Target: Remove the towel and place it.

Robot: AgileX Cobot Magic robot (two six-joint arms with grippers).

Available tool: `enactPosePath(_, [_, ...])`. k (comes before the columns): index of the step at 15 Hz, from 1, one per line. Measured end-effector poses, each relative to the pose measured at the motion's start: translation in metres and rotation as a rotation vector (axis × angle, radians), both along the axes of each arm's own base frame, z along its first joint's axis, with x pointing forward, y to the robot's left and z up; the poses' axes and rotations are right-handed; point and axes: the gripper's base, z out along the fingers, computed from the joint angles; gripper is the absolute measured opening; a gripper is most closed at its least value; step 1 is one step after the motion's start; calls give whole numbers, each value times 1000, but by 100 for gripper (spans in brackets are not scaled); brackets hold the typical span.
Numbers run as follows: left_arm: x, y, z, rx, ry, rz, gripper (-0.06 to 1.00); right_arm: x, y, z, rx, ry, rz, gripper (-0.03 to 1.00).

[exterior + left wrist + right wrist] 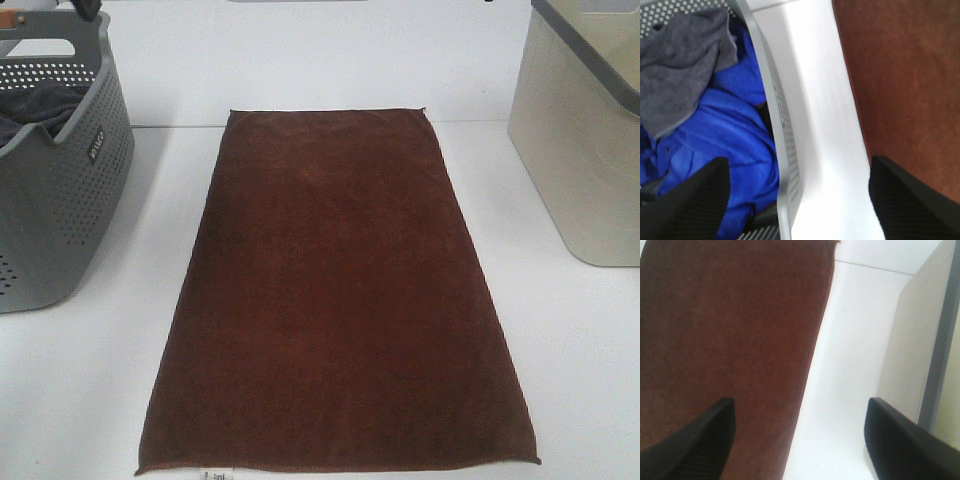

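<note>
The reddish-brown towel point(335, 300) lies spread flat and lengthwise on the white table, a small white tag at its near left corner. Hardly any of either arm appears in the high view. My left gripper point(797, 200) is open above the grey basket's rim point(782, 145), the towel point(905, 85) off to one side. Over the strip of table between the towel point(725, 340) and the beige bin point(912, 355) hangs my right gripper point(800, 440), also open. Nothing sits between either pair of fingers.
A grey perforated basket point(60, 190) stands at the left, holding a dark grey cloth point(677, 70) and blue fabric point(725, 145). A beige bin with a grey rim point(585, 140) stands at the right. A white wall runs behind the table.
</note>
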Motion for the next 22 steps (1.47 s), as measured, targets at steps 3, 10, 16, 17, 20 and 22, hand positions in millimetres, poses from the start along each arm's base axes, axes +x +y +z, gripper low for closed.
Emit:
enactPosePath(3, [-58, 17, -19, 16, 108, 0, 73, -44, -11, -14, -26, 106, 2, 69])
enactPosePath(10, [-192, 53, -63, -36, 198, -4, 73, -174, -41, -76, -101, 358, 51, 69])
enactPosePath(16, [-282, 79, -73, -123, -2, -17, 73, -272, -64, -102, -78, 325, 48, 69])
enactPosePath(17, [-290, 82, -75, -131, -31, -20, 73, -283, -67, -103, -71, 291, 47, 69])
enactPosePath(20, [-299, 85, -88, -137, -98, -55, 73, -313, -74, -101, -44, 157, 45, 69])
enactPosePath(22, [-299, 81, -103, -143, -76, -101, 73, -333, -80, -100, -32, 43, 46, 69])
